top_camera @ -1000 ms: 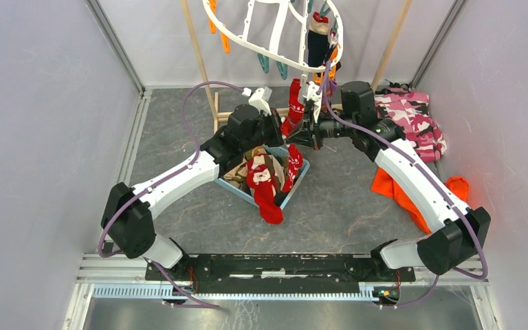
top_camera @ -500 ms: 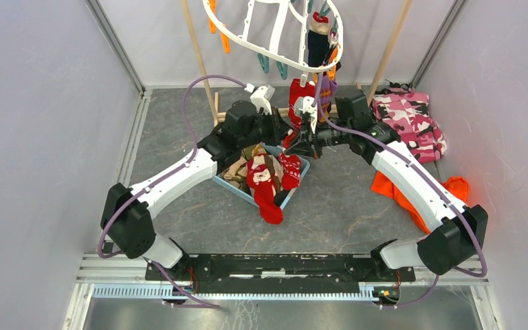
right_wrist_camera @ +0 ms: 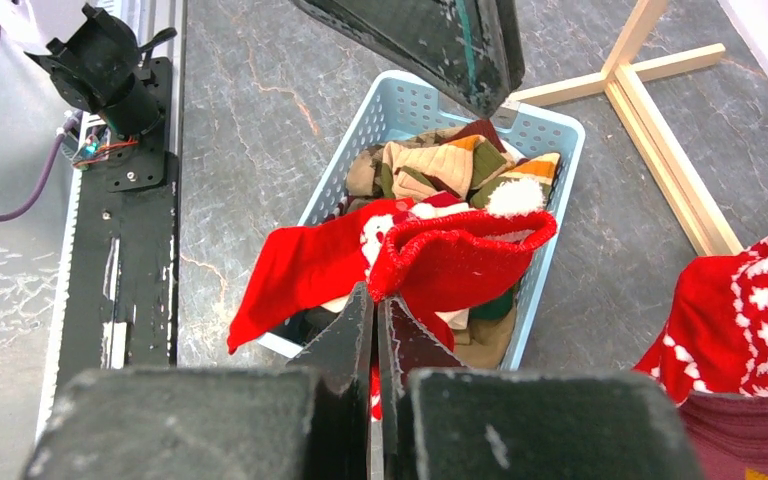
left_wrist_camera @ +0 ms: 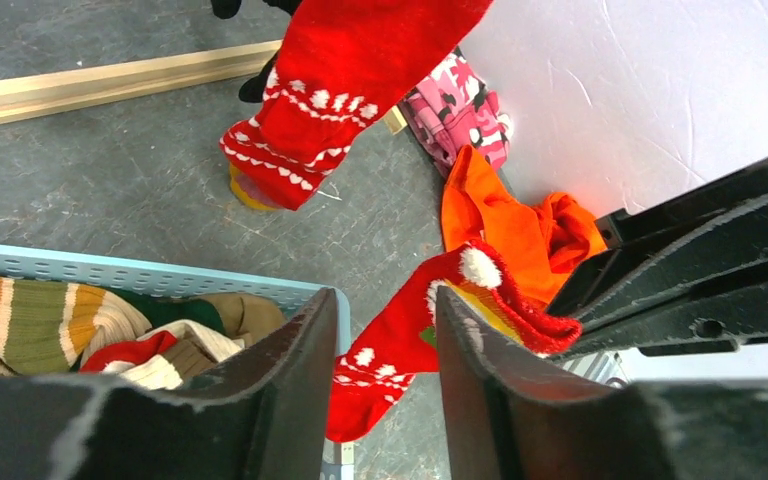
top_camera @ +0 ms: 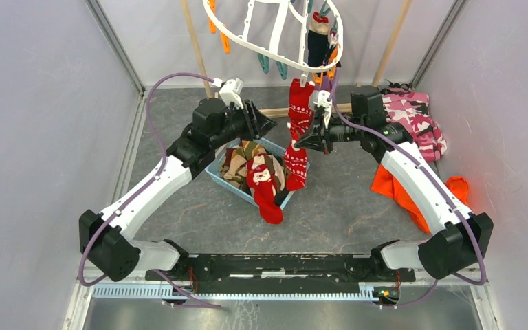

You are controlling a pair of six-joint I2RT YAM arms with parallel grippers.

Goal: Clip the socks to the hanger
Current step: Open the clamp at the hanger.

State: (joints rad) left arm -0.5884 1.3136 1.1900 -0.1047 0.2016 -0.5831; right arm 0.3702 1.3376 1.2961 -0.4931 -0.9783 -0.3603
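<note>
One hanger (top_camera: 277, 31), overhead only; red sock (top_camera: 295, 168) throughout

Between left gripper (left_wrist_camera: 385, 300) and right gripper (top_camera: 295, 143): narrow gap only, taken up by hanging red sock (top_camera: 300, 103) and second red sock (top_camera: 295, 168) draped from the closed right jaws. Left jaws parted, nothing between.
Overhead: blocked by hanger (top_camera: 277, 27), its clips and dangling socks.
Behind: wooden rack poles (top_camera: 195, 48) and floor bar.
Below: blue basket (top_camera: 228, 186), heaped.
Right floor: covered by pink garment (top_camera: 416, 120) and orange cloth (top_camera: 390, 187).
Open floor left of basket and in front, toward arm bases.
</note>
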